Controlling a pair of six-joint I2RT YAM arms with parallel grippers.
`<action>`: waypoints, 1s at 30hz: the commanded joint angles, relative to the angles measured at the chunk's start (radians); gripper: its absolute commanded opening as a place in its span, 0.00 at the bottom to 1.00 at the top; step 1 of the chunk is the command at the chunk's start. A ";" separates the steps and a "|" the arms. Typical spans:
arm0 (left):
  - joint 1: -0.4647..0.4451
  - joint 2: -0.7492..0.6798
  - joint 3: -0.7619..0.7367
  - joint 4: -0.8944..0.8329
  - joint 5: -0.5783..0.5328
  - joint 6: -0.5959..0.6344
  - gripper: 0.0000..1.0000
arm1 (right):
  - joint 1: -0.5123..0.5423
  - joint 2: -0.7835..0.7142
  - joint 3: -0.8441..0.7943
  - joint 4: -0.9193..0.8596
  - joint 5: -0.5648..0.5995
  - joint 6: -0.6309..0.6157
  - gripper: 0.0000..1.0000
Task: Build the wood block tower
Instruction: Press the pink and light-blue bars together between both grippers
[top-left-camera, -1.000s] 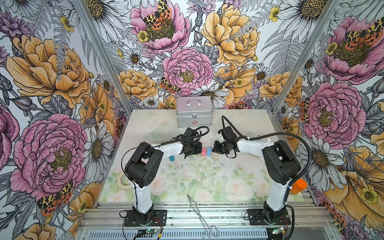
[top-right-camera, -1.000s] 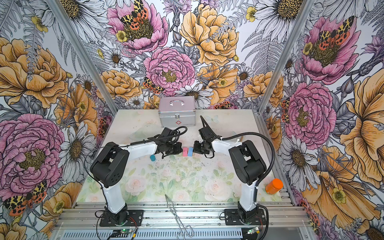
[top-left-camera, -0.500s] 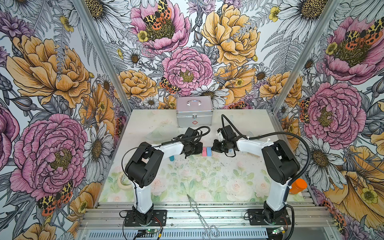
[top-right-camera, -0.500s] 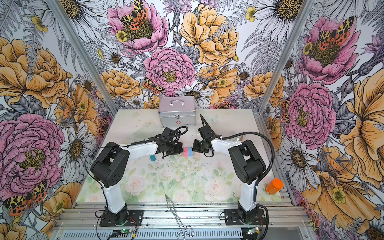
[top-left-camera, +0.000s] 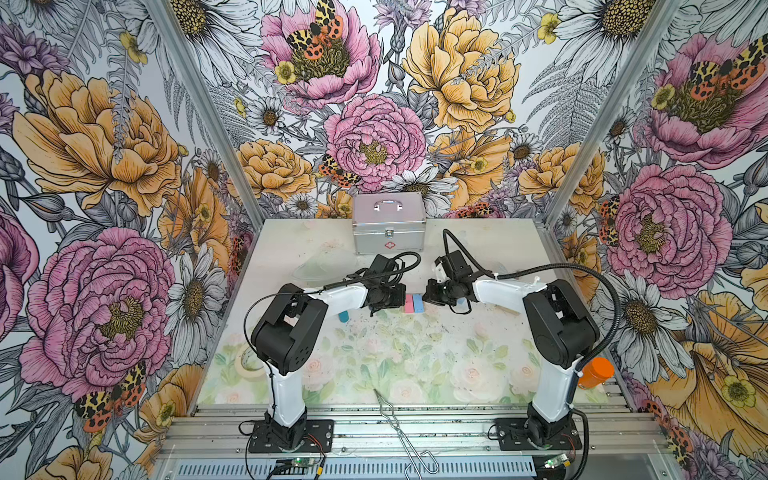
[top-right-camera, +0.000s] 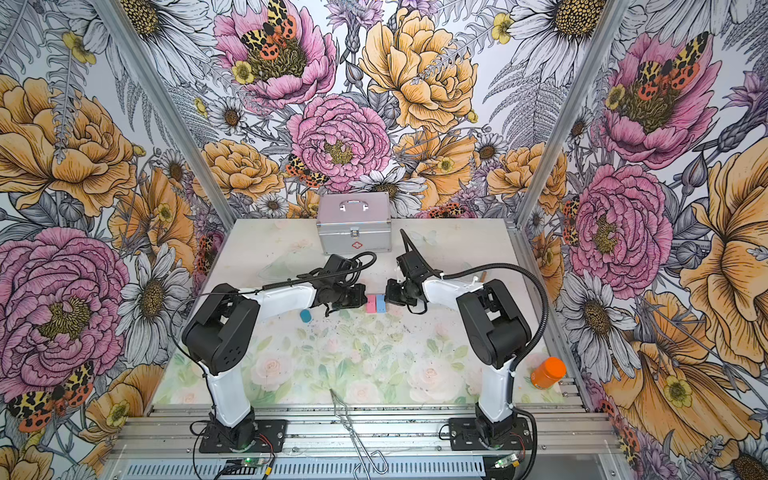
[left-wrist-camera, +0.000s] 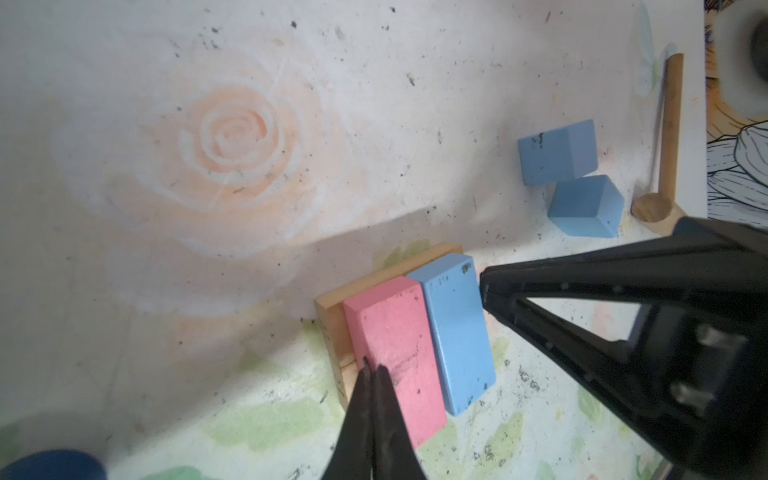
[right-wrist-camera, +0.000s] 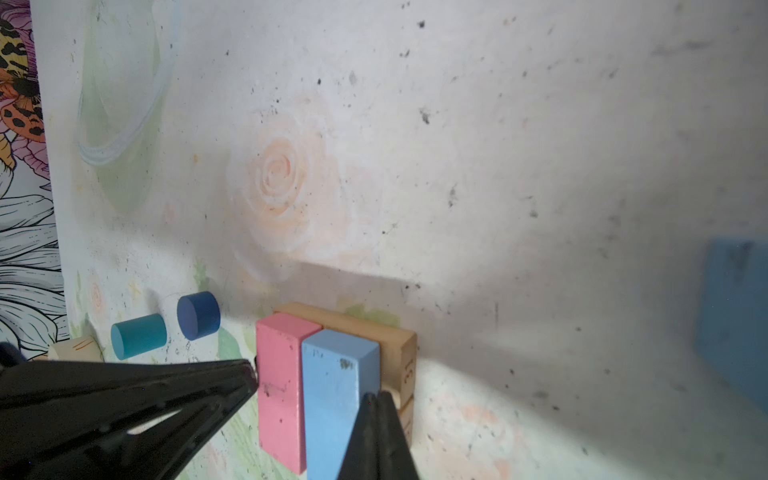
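Left gripper (top-left-camera: 402, 296) and right gripper (top-left-camera: 424, 296) both pressed together, empty, flanking slabs mid bench
Teal cylinder (top-left-camera: 343, 316) lies toward left edge; left tip against pink slab (top-left-camera: 408, 303), blue slab (top-left-camera: 418, 304) flush beside it, both atop tan planks (left-wrist-camera: 332, 328); right tip at blue slab; light blue cubes (left-wrist-camera: 557, 151) further right

A: What stands round your cell?

B: You have three walls, back (top-left-camera: 374, 137), left (top-left-camera: 104, 208) and right (top-left-camera: 673, 208), all papered with big pink and orange flowers, daisies and spotted moths. A grey metal post (top-left-camera: 200, 104) rises in each back corner.

A: And below?

B: Your table top (top-left-camera: 436, 357) is pale, printed with faded roses (left-wrist-camera: 232, 133) and green leaves, and flecked with dark grit. A ribbed metal rail (top-left-camera: 457, 432) runs along its near edge. Your light is bright and even, and the shadows are soft.
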 joint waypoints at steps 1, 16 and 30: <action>-0.011 0.005 0.015 0.008 0.017 -0.007 0.00 | -0.007 -0.005 0.006 0.024 -0.005 0.010 0.00; -0.008 -0.019 0.008 -0.005 -0.013 -0.008 0.00 | -0.007 -0.028 -0.019 0.023 0.010 0.018 0.00; -0.007 -0.050 -0.007 -0.013 -0.035 -0.008 0.00 | -0.006 -0.045 -0.031 0.024 0.015 0.027 0.00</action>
